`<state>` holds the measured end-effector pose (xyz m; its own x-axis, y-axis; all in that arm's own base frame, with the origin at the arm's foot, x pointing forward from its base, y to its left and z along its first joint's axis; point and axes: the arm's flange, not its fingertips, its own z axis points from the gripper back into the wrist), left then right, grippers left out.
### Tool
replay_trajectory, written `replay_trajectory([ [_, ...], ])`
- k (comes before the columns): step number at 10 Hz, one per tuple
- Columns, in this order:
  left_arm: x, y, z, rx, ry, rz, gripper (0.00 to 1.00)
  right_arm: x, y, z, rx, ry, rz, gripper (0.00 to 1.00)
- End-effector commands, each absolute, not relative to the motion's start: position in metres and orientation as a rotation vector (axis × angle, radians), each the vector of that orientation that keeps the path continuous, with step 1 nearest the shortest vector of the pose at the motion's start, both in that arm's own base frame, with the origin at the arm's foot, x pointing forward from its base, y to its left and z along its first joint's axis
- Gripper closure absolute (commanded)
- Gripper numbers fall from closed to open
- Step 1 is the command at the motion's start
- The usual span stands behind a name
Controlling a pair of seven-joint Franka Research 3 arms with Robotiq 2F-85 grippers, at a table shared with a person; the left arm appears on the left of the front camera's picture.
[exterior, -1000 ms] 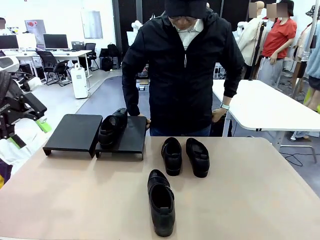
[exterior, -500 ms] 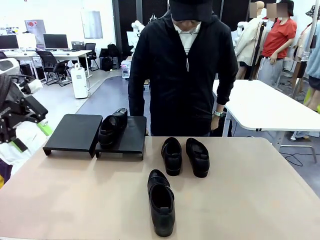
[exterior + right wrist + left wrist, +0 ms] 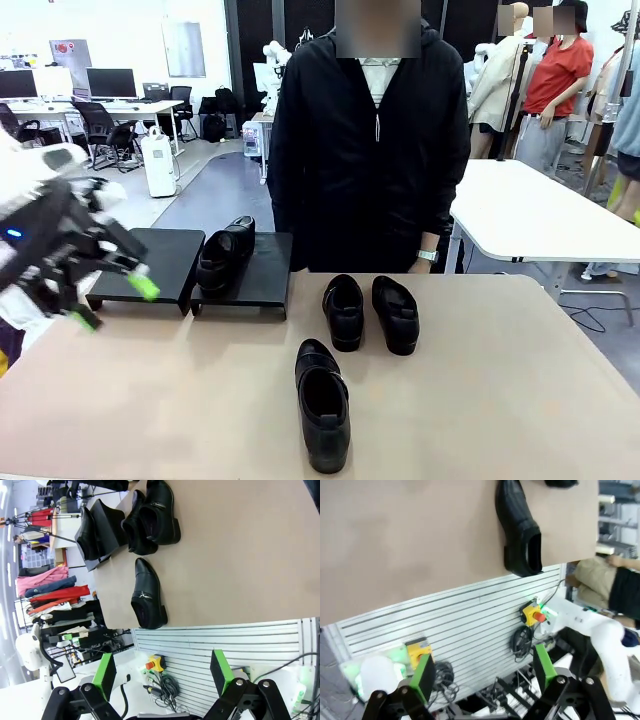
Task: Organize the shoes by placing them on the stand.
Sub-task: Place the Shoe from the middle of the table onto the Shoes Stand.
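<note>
Four black leather shoes show. One shoe (image 3: 222, 255) lies on the right platform (image 3: 258, 275) of the stand, beside the bare left platform (image 3: 150, 260). Two shoes (image 3: 343, 310) (image 3: 396, 313) sit side by side mid-table, and a single shoe (image 3: 322, 403) is near the front edge. My left gripper (image 3: 115, 303) hovers open over the table's left side, just in front of the left platform, motion-blurred. In its wrist view the left gripper (image 3: 484, 672) is open and holds nothing, with the front shoe (image 3: 520, 530) far ahead. My right gripper (image 3: 162, 671) is open, off the table's edge; the front shoe (image 3: 147, 595) and the stand (image 3: 107, 522) lie beyond.
A person in a black jacket (image 3: 370, 150) stands at the far edge, arms hanging down. An aluminium rail with a yellow emergency button (image 3: 535, 614) runs below the table's near edge. A white table (image 3: 530, 215) stands behind at right. Bare tabletop (image 3: 520, 390) lies right and front left.
My left arm has swung in from the left edge over the table towards the stand. The person has drawn the hands off the stand and straightened up. The shoes have not moved.
</note>
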<state>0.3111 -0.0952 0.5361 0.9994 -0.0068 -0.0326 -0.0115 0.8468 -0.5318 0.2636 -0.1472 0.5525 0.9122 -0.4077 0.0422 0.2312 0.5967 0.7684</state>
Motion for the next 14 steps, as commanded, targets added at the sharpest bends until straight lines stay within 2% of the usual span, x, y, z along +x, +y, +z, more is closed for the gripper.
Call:
replay_trajectory([
  [1,0.305,-0.173,0.51,-0.497,-0.012,-0.024,0.0,0.264,-0.148,0.554,0.878,-0.239,-0.356,0.0],
  [6,0.311,-0.313,0.448,-0.402,0.023,-0.184,0.0,0.264,-0.148,0.554,0.878,-0.239,-0.356,0.0],
  [9,0.311,-0.337,0.42,-0.342,0.052,-0.166,0.0,0.264,-0.148,0.554,0.878,-0.239,-0.356,0.0],
  [14,0.311,-0.364,0.377,-0.242,-0.017,-0.138,0.0,0.264,-0.148,0.554,0.878,-0.239,-0.356,0.0],
])
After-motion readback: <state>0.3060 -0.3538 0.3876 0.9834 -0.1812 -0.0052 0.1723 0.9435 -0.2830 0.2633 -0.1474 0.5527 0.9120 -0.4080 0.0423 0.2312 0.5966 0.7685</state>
